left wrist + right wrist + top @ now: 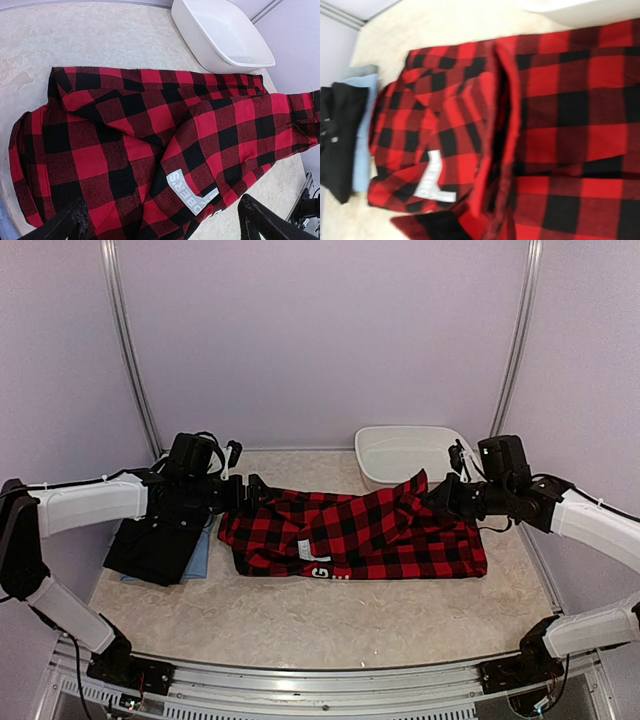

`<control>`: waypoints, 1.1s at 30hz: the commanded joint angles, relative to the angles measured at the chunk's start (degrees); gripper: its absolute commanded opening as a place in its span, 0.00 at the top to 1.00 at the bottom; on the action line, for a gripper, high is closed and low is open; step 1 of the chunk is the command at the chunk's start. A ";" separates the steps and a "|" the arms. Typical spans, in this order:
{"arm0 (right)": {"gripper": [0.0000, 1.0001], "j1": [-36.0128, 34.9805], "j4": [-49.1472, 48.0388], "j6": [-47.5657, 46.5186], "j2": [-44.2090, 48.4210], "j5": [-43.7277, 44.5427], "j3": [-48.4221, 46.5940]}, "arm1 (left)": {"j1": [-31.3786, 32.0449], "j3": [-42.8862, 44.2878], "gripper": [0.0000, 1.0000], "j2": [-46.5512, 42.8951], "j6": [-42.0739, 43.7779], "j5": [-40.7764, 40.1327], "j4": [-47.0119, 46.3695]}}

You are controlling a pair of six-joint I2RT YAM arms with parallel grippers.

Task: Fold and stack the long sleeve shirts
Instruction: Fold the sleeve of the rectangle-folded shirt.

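At the centre of the surface [350,625], a red-and-black checked flannel shirt [350,530] is laid half folded, its right end pinched and lifted by the right fingers [442,497], while the left fingers [70,222] are held spread over its left end, empty. The raised flap is best carried across level and laid edge to edge, wrinkles avoided. On a white label [186,194] only "OBER'S" can be read.

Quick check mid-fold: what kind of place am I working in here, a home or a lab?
Probably a lab robot cell, not a home: plain pale-lilac wall panels in metal frame posts enclose a beige tabletop with an aluminium rail along its near edge.
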State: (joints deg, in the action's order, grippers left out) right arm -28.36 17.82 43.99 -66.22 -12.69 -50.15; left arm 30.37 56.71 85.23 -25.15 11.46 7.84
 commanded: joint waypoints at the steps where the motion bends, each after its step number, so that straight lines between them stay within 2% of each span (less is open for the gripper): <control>1: 1.00 0.47 4.38 2.17 2.21 -3.05 -2.67 | 0.48 1.48 0.01 -0.24 1.33 -1.19 0.34; 10: 1.00 2.37 10.68 1.32 3.73 -3.42 -2.68 | 0.57 1.74 0.01 0.06 1.18 -0.69 0.28; 19: 1.00 7.90 13.54 -4.26 2.23 -1.65 -0.05 | 0.84 1.83 0.01 0.05 1.37 -1.03 0.69; 33: 1.00 9.60 11.98 -10.55 -3.28 0.56 6.56 | 2.38 2.35 0.01 0.32 2.87 -4.32 2.64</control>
State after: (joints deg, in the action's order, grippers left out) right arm -19.68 29.98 35.99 -68.64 -14.06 -44.29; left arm 31.77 56.75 85.23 -23.79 9.21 9.23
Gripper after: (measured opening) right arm 0.003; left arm 0.990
